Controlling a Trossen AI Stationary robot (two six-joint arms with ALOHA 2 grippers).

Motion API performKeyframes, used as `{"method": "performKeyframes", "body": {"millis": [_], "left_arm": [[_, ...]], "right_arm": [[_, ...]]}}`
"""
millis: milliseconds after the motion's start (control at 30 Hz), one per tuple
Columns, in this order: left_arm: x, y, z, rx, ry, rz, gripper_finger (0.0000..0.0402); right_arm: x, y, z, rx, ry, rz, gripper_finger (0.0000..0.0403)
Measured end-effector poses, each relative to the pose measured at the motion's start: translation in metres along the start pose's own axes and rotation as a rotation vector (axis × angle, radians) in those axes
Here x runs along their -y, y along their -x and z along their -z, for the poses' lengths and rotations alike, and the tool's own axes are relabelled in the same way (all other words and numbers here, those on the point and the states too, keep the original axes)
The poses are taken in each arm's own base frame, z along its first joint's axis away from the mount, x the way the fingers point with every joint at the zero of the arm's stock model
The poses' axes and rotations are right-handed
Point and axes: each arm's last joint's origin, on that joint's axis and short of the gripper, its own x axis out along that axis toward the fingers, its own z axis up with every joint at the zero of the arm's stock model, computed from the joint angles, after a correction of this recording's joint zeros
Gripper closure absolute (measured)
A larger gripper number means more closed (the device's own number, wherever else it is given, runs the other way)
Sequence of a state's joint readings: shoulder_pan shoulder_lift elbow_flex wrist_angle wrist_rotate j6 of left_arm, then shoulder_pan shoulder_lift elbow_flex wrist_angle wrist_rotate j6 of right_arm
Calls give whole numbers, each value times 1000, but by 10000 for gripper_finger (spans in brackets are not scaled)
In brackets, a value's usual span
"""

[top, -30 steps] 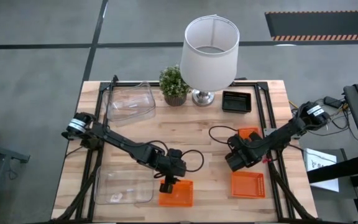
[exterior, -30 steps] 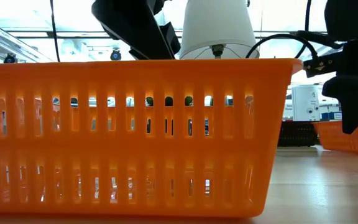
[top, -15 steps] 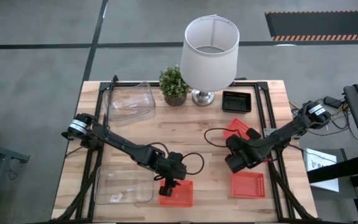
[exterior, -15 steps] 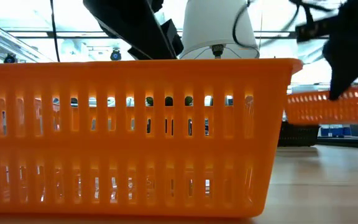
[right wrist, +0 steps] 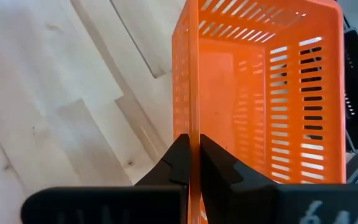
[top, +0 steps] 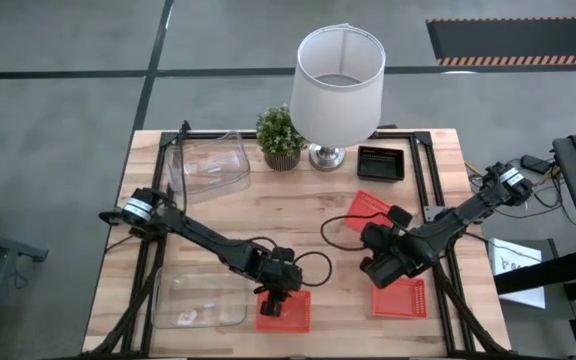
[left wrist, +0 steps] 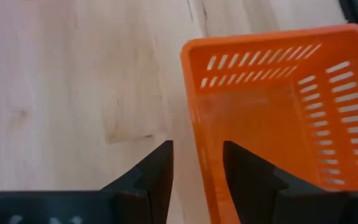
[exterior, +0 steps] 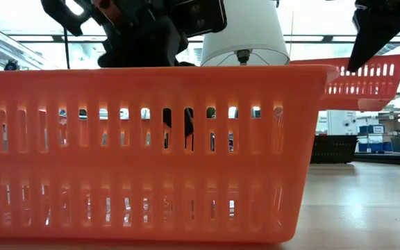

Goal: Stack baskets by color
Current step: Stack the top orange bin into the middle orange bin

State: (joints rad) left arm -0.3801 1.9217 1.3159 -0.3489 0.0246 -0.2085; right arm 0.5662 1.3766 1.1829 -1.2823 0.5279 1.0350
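The right gripper (top: 386,243), right of centre in the high view, has its fingers (right wrist: 180,158) pressed on one side wall of an orange basket (top: 370,208), pinching it by the rim. That basket is tilted and, in the low view, hangs clear of the desk (top: 298,200). A wall grip suits it: the rim is thin and the solid floor gives nothing to hold.

A second orange basket (top: 399,297) sits flat on the desk at the lower right, just below that gripper, the likely base for the orange stack.

The left gripper (top: 272,303), at lower centre, has its fingers (left wrist: 156,171) spread, and they seem to straddle the far wall of a third orange basket (top: 284,310), one finger outside and one inside. From the wrist view I cannot be sure they touch it, so I take it as not yet gripped.

A black basket (top: 381,163) lies at the upper right of the desk beside the lamp (top: 336,80). One clear bin (top: 208,165) stands upper left, next to the plant (top: 280,135); another (top: 198,298) lies lower left. Both are well apart from the orange work.
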Motion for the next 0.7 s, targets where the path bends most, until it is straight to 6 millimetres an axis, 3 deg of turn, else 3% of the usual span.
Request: {"method": "performKeyframes", "body": {"millis": [267,500,700], "left_arm": [[-4,3,-4,19,-32,-38,392],[-35,5,-9,55,64,-227,396],[-74,11,-14,110,289,-377,399]], "right_arm": [[-3,1,6,20,67,6,394],[-3,3,7,25,143,2,394],[-3,3,7,29,168,1,394]]}}
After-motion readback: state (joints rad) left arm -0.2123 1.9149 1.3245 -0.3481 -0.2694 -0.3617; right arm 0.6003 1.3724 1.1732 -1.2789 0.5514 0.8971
